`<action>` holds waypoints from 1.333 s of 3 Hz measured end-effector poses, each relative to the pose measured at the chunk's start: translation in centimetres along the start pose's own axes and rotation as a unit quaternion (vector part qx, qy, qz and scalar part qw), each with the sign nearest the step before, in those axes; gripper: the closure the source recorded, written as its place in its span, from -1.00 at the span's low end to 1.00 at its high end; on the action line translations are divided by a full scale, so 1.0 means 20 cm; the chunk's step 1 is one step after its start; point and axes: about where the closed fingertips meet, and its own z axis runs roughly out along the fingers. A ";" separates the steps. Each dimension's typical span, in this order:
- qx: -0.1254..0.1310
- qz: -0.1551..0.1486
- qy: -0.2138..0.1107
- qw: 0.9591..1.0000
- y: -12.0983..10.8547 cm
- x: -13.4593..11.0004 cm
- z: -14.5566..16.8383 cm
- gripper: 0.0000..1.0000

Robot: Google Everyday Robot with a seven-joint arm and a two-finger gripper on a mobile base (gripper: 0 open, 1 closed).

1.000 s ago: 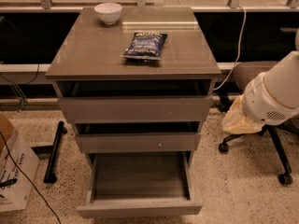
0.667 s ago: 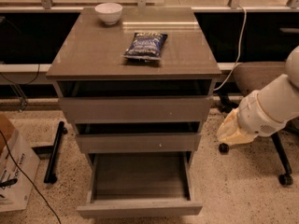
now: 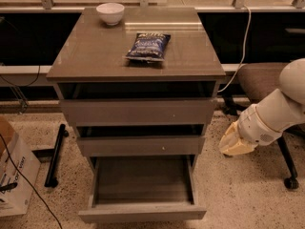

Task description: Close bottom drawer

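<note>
The bottom drawer (image 3: 142,213) of the grey-brown cabinet is pulled far out; its flat front panel is near the lower edge of the view and its shallow box interior is empty. The middle drawer (image 3: 141,145) and top drawer (image 3: 137,111) above it stand slightly out. My gripper (image 3: 232,142) hangs at the end of the white arm (image 3: 274,116), right of the cabinet, level with the middle drawer and apart from it. It is above and to the right of the bottom drawer's front.
A white bowl (image 3: 110,13) and a blue chip bag (image 3: 148,46) lie on the cabinet top. An office chair (image 3: 267,87) stands to the right behind the arm. A cardboard box (image 3: 14,175) and a black bar (image 3: 55,154) lie on the floor to the left.
The arm has swung down and to the left, bringing the gripper closer to the cabinet's right side. The drawers have not moved.
</note>
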 end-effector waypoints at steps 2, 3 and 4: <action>0.000 0.009 0.017 1.000 -0.05 0.04 0.23 1.00; -0.006 0.018 -0.005 1.000 -0.07 0.12 0.58 1.00; -0.018 0.031 -0.032 0.999 -0.07 0.17 0.81 1.00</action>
